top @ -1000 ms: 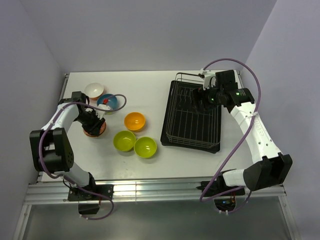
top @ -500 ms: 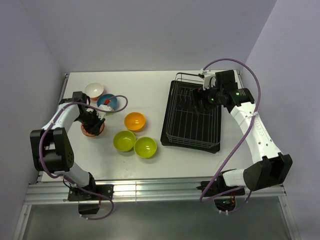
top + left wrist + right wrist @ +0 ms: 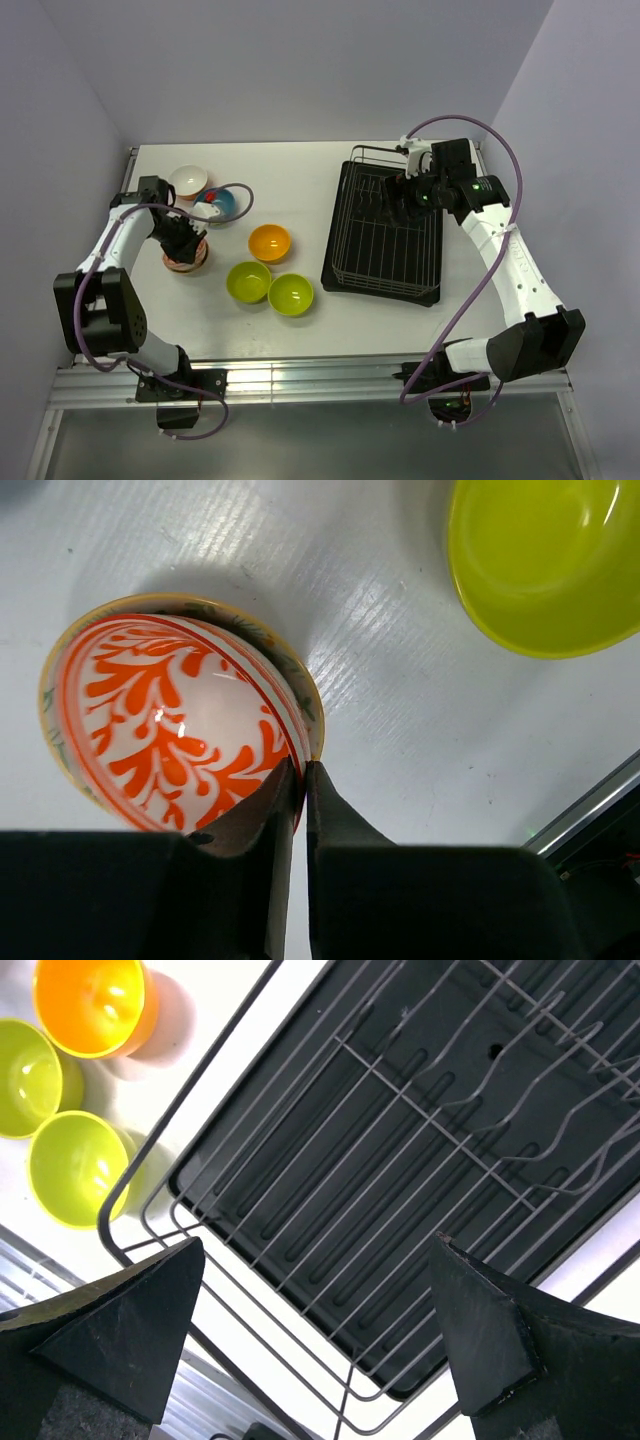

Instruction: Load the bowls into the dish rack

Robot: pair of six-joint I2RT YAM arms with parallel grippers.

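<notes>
My left gripper is shut on the near rim of the salmon-red bowl, one finger inside and one outside. Its inside is white with an orange leaf pattern, and it is being lifted, tilted, off another patterned bowl at the left. A cream-white bowl and a blue bowl lie behind it. The orange bowl and two lime green bowls sit mid-table. My right gripper hangs open above the black wire dish rack, with no bowl in the part of the rack that shows.
One lime green bowl lies just right of the held bowl. The left arm's purple cable loops over the blue bowl. Walls close in the table on three sides, and a metal rail runs along the near edge.
My left jaws have closed onto the salmon-red bowl's rim, and the left arm has drawn in slightly. The right arm and the other bowls have not moved.
</notes>
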